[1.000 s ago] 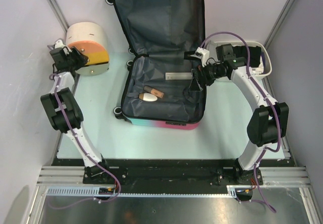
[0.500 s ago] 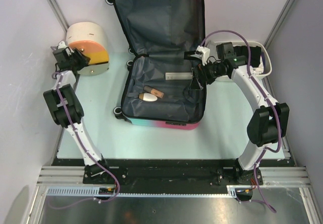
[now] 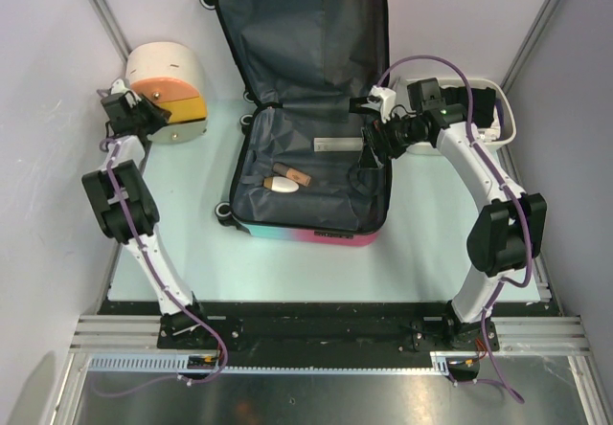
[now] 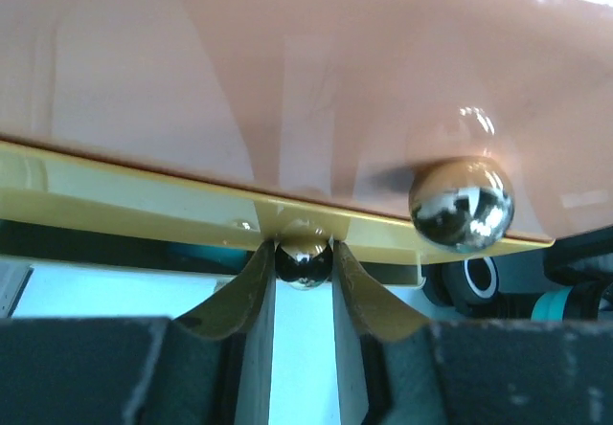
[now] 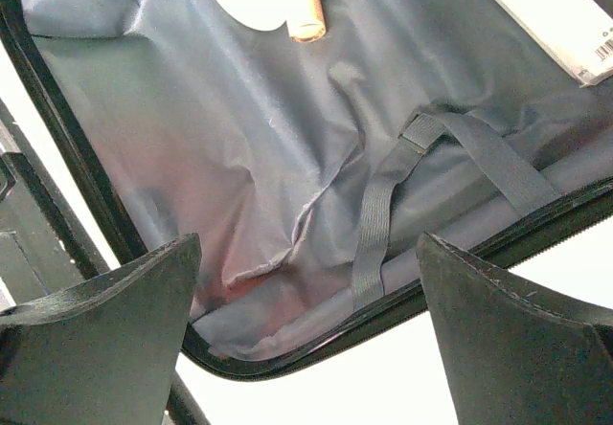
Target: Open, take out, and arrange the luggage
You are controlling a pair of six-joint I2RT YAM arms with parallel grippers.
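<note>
The luggage [image 3: 316, 181] lies open at the middle of the table, its lid leaning on the back wall, dark grey lining showing. Inside lie a flat white box [image 3: 335, 144], a brown tube [image 3: 293, 171] and a white oval piece [image 3: 281, 186]. My right gripper [image 3: 369, 152] is open and empty above the case's right rim [image 5: 306, 243], over the lining and a grey strap [image 5: 378, 214]. My left gripper [image 3: 144, 109] is at the cream-and-orange drawer box [image 3: 165, 85], its fingers closed on a small metal knob [image 4: 304, 260] of the yellow drawer.
A larger shiny knob [image 4: 461, 203] sits on the orange drawer front above. A white basin [image 3: 503, 109] stands at the back right behind my right arm. Grey walls close in on both sides and at the back.
My left arm has drawn in closer to the drawer box, with its gripper staying at the drawers. My right gripper has stayed in place over the case's right rim.
</note>
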